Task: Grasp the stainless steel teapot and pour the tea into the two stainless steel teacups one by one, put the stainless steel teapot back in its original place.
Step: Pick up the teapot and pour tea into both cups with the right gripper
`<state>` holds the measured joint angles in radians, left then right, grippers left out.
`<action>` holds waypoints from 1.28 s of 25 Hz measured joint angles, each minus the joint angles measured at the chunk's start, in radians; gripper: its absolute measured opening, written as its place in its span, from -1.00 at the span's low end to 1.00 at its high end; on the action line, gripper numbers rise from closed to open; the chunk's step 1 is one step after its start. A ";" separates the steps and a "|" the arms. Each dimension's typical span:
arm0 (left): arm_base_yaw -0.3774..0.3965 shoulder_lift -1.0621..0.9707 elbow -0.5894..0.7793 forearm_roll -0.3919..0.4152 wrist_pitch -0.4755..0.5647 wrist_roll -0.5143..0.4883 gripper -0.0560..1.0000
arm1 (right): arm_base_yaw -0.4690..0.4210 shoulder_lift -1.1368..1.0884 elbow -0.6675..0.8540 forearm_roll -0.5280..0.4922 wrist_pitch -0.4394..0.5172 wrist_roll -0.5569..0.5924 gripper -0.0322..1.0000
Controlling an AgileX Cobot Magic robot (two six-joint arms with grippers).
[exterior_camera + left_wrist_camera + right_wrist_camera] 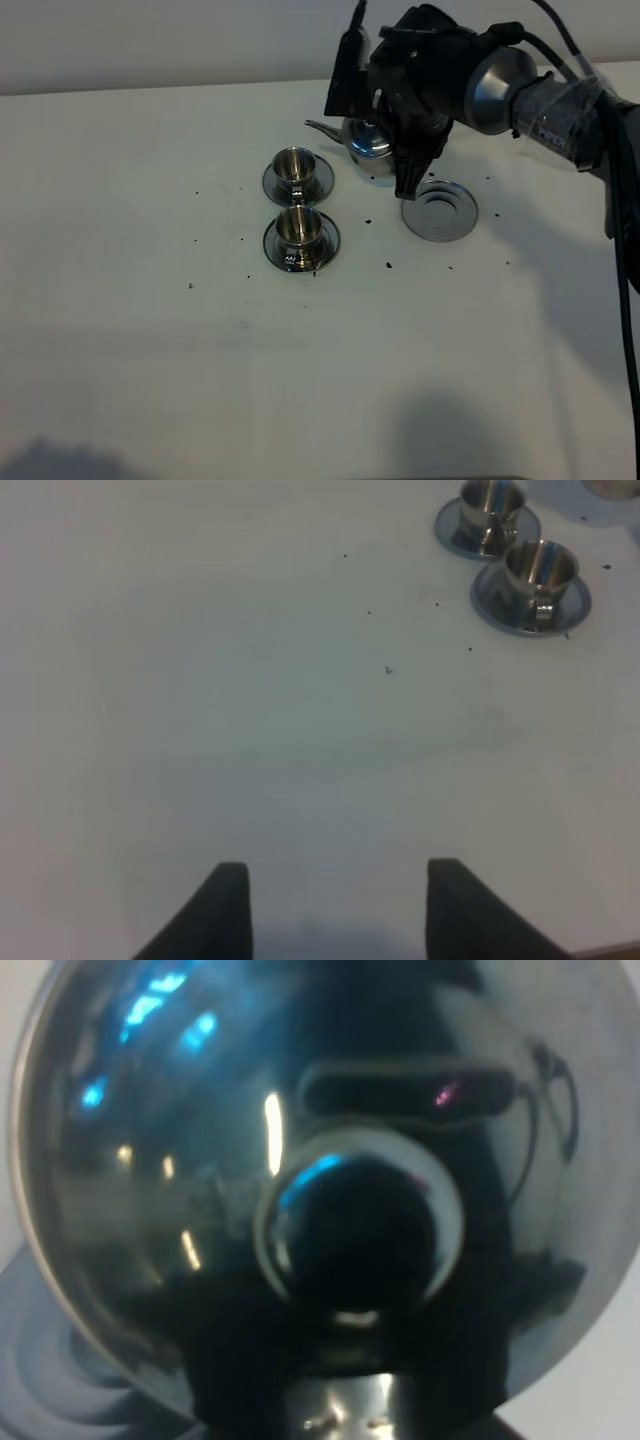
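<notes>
The right gripper (402, 158), jaws closed on the teapot (366, 140), holds it off its saucer (440, 212) near the table's far edge, spout (322, 127) toward the cups (297, 165), seemingly to pour. The left gripper (337, 865) hangs open and empty.

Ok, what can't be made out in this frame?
- Where the right end effector meets the teapot handle: exterior high, the arm covers it; right wrist, blurred close-up.
- Tea inside far teacup or near teacup: too small, reflective in exterior high and left wrist.
</notes>
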<state>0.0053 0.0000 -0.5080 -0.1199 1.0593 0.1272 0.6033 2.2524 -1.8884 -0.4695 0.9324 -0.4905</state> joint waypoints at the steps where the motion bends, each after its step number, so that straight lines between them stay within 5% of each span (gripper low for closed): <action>1: 0.000 0.000 0.000 0.000 0.000 0.000 -0.08 | 0.005 0.001 -0.001 -0.008 -0.003 -0.012 -0.59; 32: 0.000 0.000 0.000 0.000 0.000 -0.001 -0.08 | 0.049 0.082 -0.001 -0.334 -0.087 -0.030 -0.59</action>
<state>0.0053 0.0000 -0.5080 -0.1199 1.0593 0.1261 0.6523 2.3340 -1.8891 -0.8034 0.8454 -0.5204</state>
